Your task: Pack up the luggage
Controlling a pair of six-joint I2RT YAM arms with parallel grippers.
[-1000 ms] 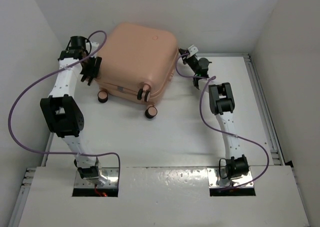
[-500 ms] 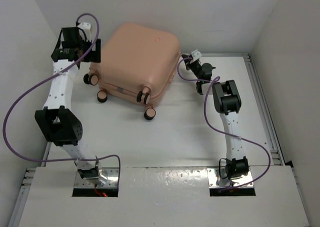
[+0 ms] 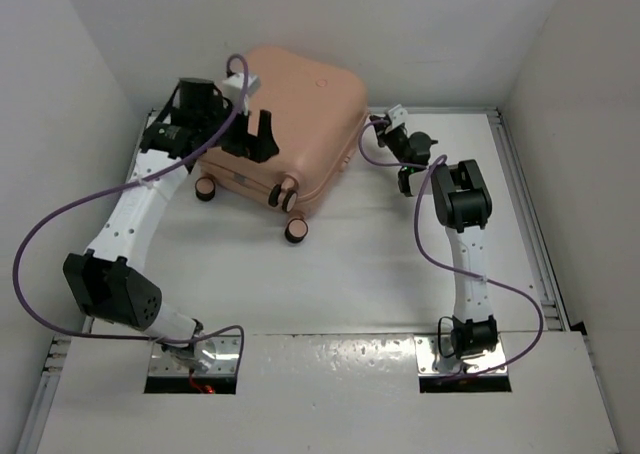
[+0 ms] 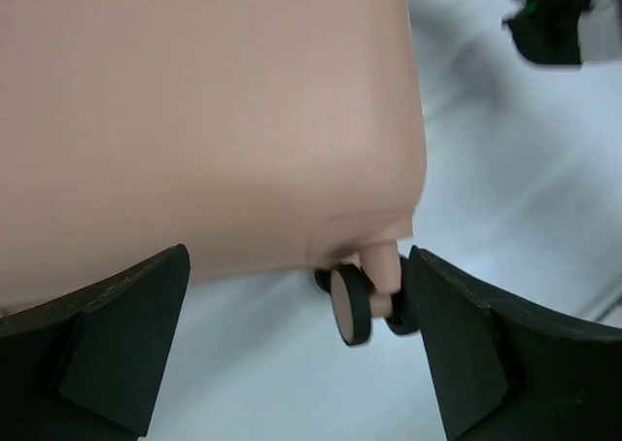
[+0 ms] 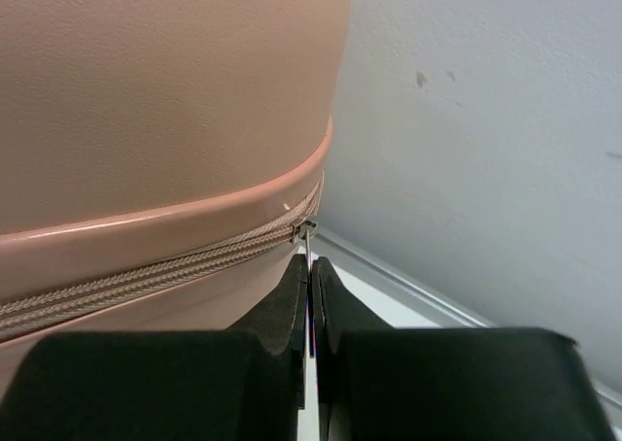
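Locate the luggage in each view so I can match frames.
Top external: luggage upper centre, wheels toward the arms.
Left wrist: fills the upper left, one wheel below.
Right wrist: fills the left; right gripper shut on its zipper pull.
Shared landmark: the white table.

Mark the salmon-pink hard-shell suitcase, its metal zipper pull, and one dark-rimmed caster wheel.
suitcase (image 3: 300, 102): top external, upper shell.
zipper pull (image 5: 307, 231): right wrist, slider end.
caster wheel (image 4: 346, 303): left wrist, hub face.
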